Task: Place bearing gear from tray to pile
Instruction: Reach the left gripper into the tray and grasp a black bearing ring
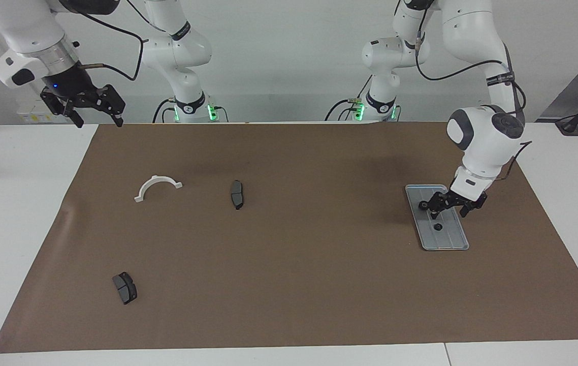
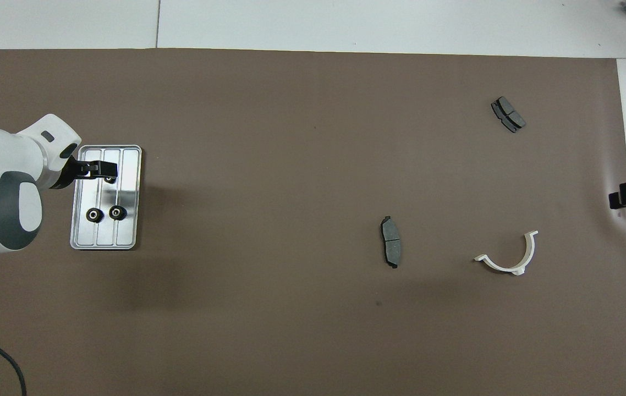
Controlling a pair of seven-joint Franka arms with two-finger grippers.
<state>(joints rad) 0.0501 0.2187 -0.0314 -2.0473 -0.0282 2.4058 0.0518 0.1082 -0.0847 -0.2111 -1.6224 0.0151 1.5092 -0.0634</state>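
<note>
The silver tray (image 1: pixel 450 240) (image 2: pixel 127 231) lies on the brown mat toward the left arm's end of the table. Black bearing gears lie in it: one (image 1: pixel 423 205) (image 2: pixel 117 212) at the end nearer the robots with a second (image 2: pixel 93 214) beside it, and a lone one (image 1: pixel 438 226) (image 2: pixel 109 179) farther out. My left gripper (image 1: pixel 448 213) (image 2: pixel 110 171) hangs open low over the tray's middle, just above the lone gear, with nothing in it. In the facing view it hides the second gear. My right gripper (image 1: pixel 100 122) waits open above the mat's corner near its base. The pile is out of view.
Two dark grey brake pads lie on the mat, one (image 1: pixel 237 194) (image 2: pixel 391 242) near the middle, one (image 1: pixel 125 287) (image 2: pixel 508 114) farther from the robots toward the right arm's end. A white half-ring clamp (image 1: pixel 157 187) (image 2: pixel 511 256) lies nearer the right arm.
</note>
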